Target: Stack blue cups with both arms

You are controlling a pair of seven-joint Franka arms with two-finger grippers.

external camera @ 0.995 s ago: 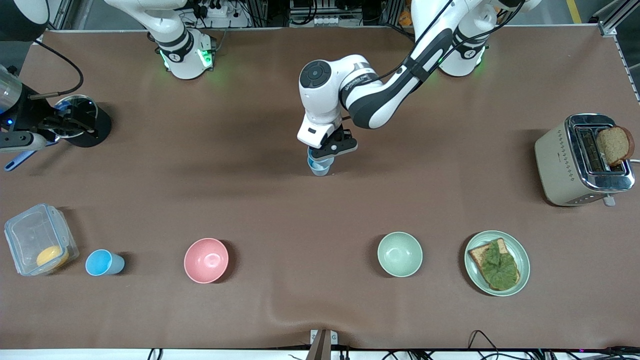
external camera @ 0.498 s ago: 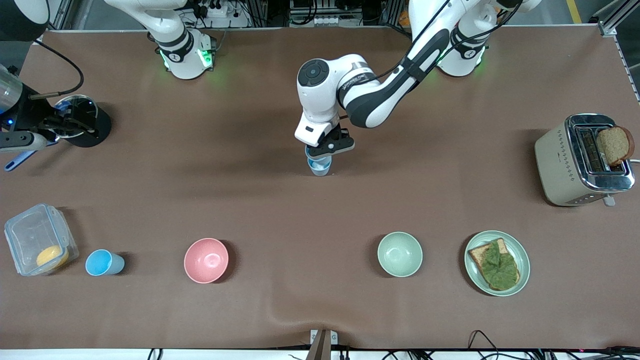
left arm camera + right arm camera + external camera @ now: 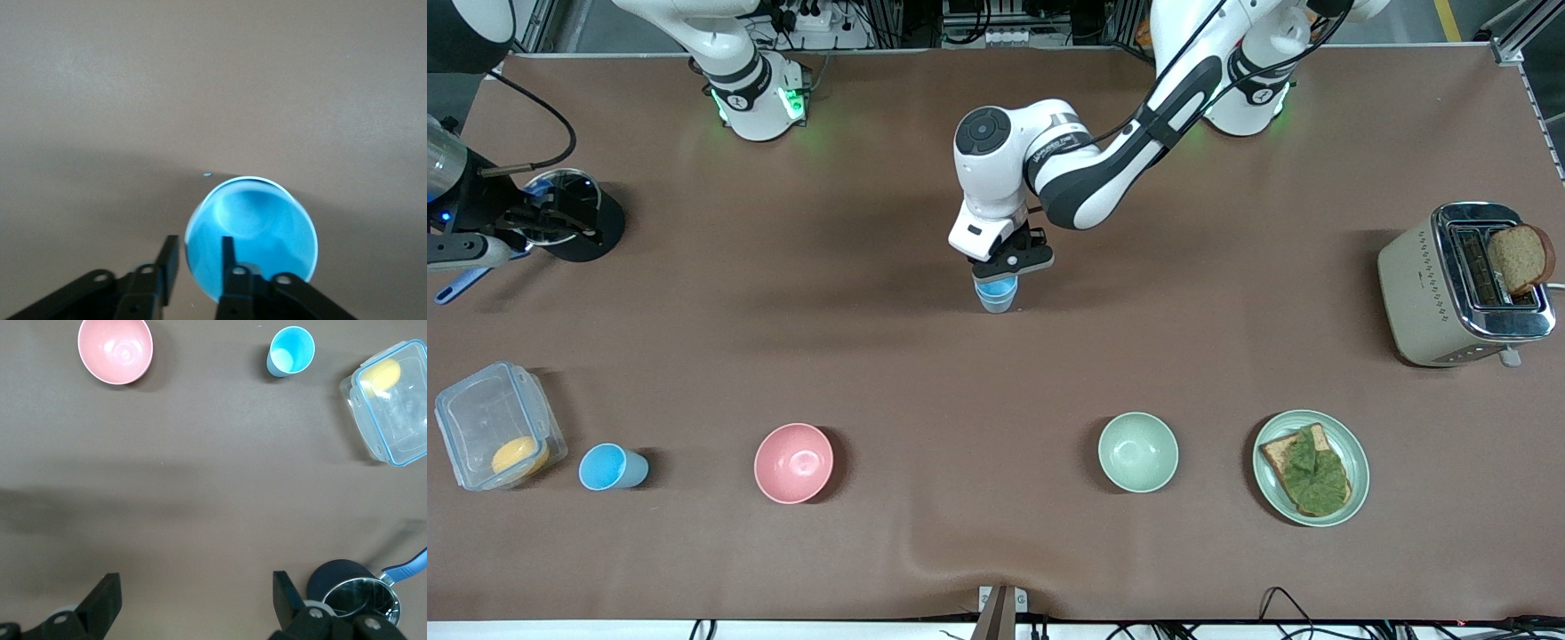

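Showing the left gripper (image 3: 198, 255) low over the middle of the table, its fingers (image 3: 170, 257) parted astride the rim of the paler blue cup (image 3: 996, 294), one inside the mouth and one outside. The grip looks released, and the cup sits nested in another cup on the brown table (image 3: 1227, 551).

The right gripper (image 3: 197, 587) waits spread wide and empty above the right arm's end of the table, near a steel pot (image 3: 360, 603).

The brighter blue cup (image 3: 611, 467) stands well apart from the first, much nearer the front camera, between a clear lidded container (image 3: 494, 436) and the pink bowl (image 3: 793, 462). The stack is therefore judged only partly made.

Hazards, as judged:
- A sideways withdrawal could let the inner finger catch the rim and tip the light cup.
- The right gripper's reach could knock the container just beside the brighter cup.
- A tilted or off-centre insertion could jam the tapered walls or topple the cups.
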